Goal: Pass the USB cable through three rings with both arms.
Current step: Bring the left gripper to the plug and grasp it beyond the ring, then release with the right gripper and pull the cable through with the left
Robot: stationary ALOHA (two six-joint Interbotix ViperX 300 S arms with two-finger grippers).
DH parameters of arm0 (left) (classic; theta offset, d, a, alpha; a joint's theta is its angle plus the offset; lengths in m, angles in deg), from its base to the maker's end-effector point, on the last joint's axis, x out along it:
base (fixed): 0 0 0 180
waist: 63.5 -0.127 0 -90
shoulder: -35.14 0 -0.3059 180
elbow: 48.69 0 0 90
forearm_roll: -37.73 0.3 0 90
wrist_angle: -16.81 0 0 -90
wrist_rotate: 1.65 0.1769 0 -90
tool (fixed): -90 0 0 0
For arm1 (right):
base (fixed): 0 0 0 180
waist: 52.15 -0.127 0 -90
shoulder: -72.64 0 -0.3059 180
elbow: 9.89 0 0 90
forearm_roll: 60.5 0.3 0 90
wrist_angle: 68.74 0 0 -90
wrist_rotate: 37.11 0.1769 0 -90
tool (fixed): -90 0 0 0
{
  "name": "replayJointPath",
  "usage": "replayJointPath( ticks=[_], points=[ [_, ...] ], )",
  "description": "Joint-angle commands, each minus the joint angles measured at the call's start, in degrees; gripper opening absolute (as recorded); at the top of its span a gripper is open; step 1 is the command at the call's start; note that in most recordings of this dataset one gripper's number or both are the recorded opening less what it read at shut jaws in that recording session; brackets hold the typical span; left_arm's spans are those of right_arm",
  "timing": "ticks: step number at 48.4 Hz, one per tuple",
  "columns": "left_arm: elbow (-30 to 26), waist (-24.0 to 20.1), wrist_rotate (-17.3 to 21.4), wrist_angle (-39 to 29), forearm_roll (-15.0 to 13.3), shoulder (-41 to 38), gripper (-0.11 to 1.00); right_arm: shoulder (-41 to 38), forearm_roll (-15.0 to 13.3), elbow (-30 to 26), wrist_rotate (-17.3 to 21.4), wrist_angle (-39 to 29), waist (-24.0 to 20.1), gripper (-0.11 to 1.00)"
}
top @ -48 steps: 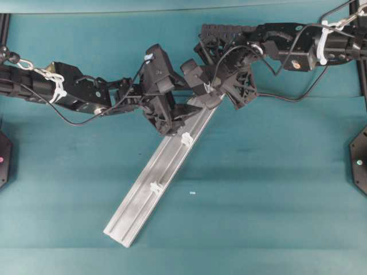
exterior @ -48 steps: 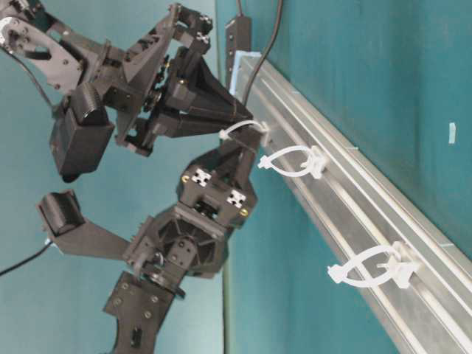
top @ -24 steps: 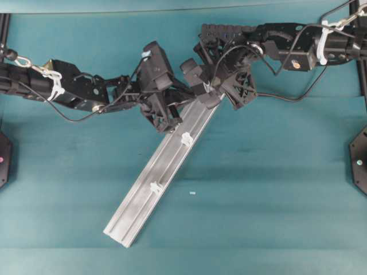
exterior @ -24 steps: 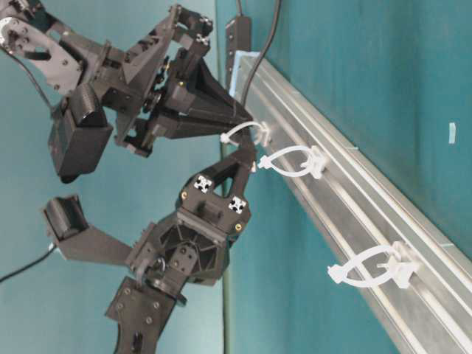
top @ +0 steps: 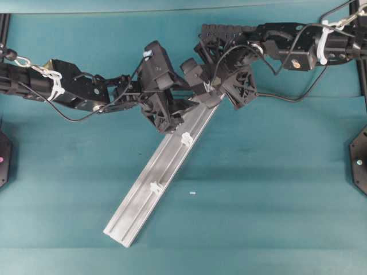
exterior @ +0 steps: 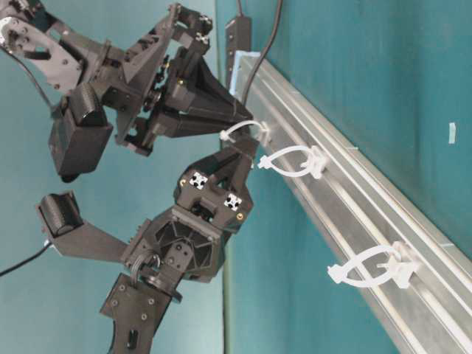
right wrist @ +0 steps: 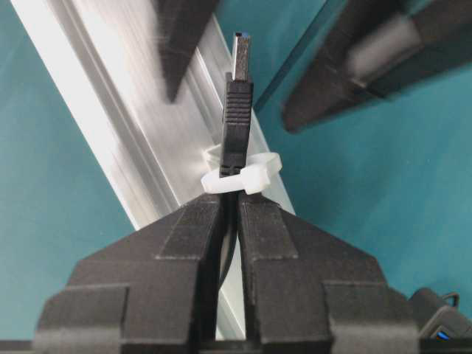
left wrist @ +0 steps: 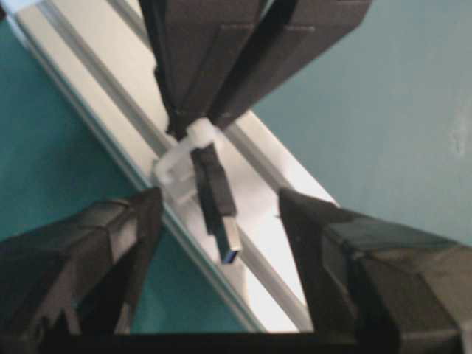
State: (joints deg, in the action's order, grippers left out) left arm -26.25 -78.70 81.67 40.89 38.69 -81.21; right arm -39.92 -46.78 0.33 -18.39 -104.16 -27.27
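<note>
Surface [top: 275, 172]: a big teal surface. Everything sits on it or hangs over it.

Rail [top: 155, 183]: a long silver rail lying slanted on the surface. Its top end is under the two arms. Its bottom end points to the near-left part of the surface.

Left arm [top: 69, 89]: a black arm that comes in from the left side and reaches to the top end of the rail.

Right arm [top: 287, 46]: a black arm that comes in from the right side and also reaches to the top end of the rail.

Left end effector [left wrist: 221, 214]: its two fingers are spread wide apart, one on each side of the plug. They do not touch the plug. It is holding nothing.

Right end effector [right wrist: 230, 203]: its two fingers are squeezed together on the USB cable, right behind the top ring.

Three rings: small white loops spaced along the rail. The top ring [right wrist: 242, 175] is at the top end of the rail, at the tip of the right end effector. The middle ring [top: 186, 138] is a bit lower down the rail. The last ring [top: 155, 187] is lower still, past the middle of the rail.

USB cable [right wrist: 237, 118]: its dark plug sticks through the top ring. The silver tip [left wrist: 229, 246] pokes out on the far side, between the left fingers and above the rail.

Tiny scrap [top: 192, 193]: a little pale bit on the surface, just right of the last ring.
</note>
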Motion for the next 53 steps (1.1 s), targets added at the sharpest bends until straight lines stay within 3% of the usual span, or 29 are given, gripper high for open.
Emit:
replayJointPath(
  ticks=[1, 11, 21, 24, 38, 50, 53],
  points=[
    [-0.70, 0.18, 0.00, 0.26, 0.18, 2.20, 0.77, 0.35, 0.26, -0.18, -0.35, 0.09, -0.26, 0.07],
    [-0.62, 0.18, 0.26, 0.09, 0.18, 2.20, 0.60, 0.35, 0.26, -0.18, -0.26, 0.09, -0.26, 0.07],
    [-0.70, 0.26, 0.70, 0.00, 0.35, 2.20, 0.20, 0.35, 0.26, -0.18, -0.18, 0.00, -0.35, 0.07],
    [-0.62, 0.26, 0.70, 0.00, 0.35, 2.20, 0.12, 0.35, 0.26, -0.18, -0.18, 0.00, -0.44, 0.07],
    [-0.44, 0.26, 0.09, 0.00, 0.35, 2.29, 0.11, 0.44, 0.35, 0.09, 1.41, 0.53, -0.53, 0.07],
    [-0.26, 1.41, -1.32, -1.41, 0.35, 2.46, 0.11, 0.70, 0.35, 0.09, 9.40, -0.26, -0.62, 0.08],
    [-0.26, 1.76, -1.85, -2.11, 0.35, 2.55, 0.11, 0.97, 0.35, 0.18, 11.34, -0.79, -0.53, 0.13]
  ],
)
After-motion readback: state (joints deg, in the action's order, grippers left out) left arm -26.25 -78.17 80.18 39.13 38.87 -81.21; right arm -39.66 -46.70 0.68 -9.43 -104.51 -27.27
